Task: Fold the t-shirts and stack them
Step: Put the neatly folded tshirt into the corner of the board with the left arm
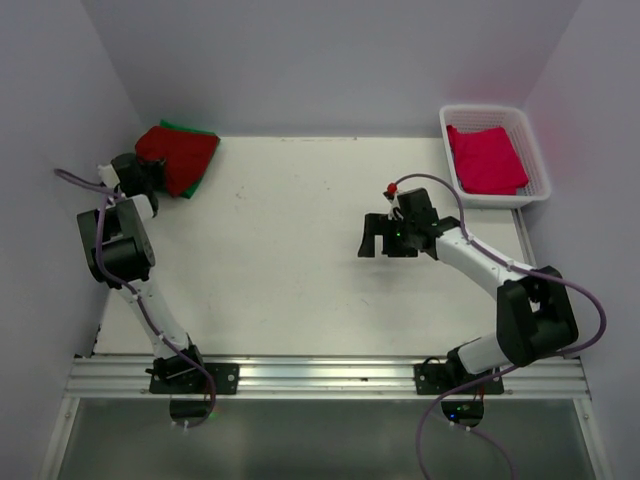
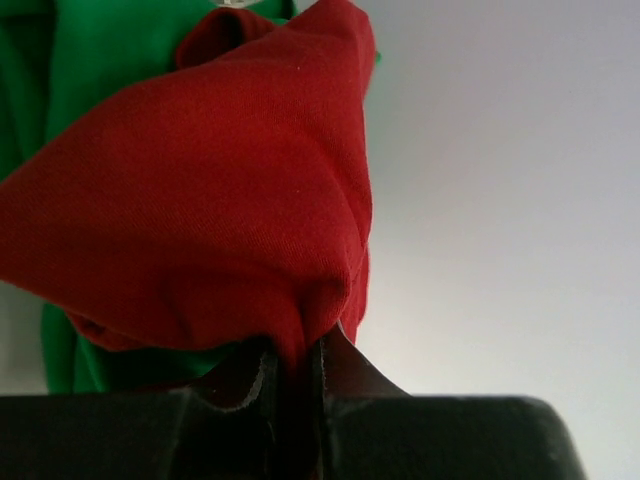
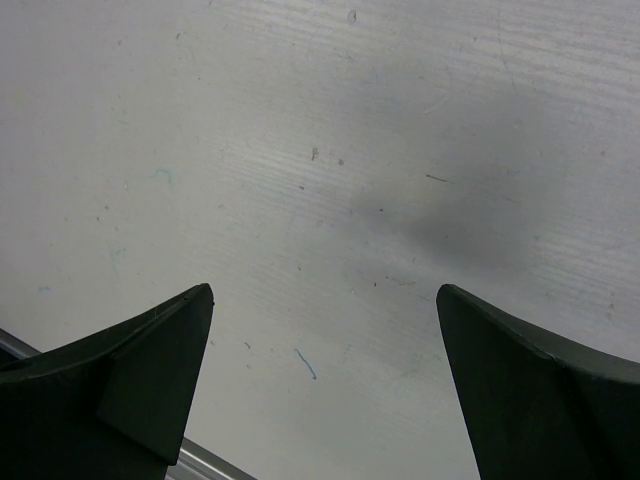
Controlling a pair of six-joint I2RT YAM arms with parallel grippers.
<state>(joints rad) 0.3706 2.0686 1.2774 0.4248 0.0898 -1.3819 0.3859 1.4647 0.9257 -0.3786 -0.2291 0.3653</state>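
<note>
Left gripper [image 2: 295, 350] is pinched narrow on an edge of the dark red t-shirt [image 1: 180, 150], a plain knit bunched at the table's [image 1: 290, 270] far-left corner on top of the bright green t-shirt [image 2: 90, 60]. Right gripper [image 3: 325, 295] hangs with jaws wide and nothing between them, over bare scuffed tabletop right of centre. The pinkish-red t-shirt [image 1: 487, 158] lies folded flat in the white lattice basket [image 1: 541, 160] at the far right.
</note>
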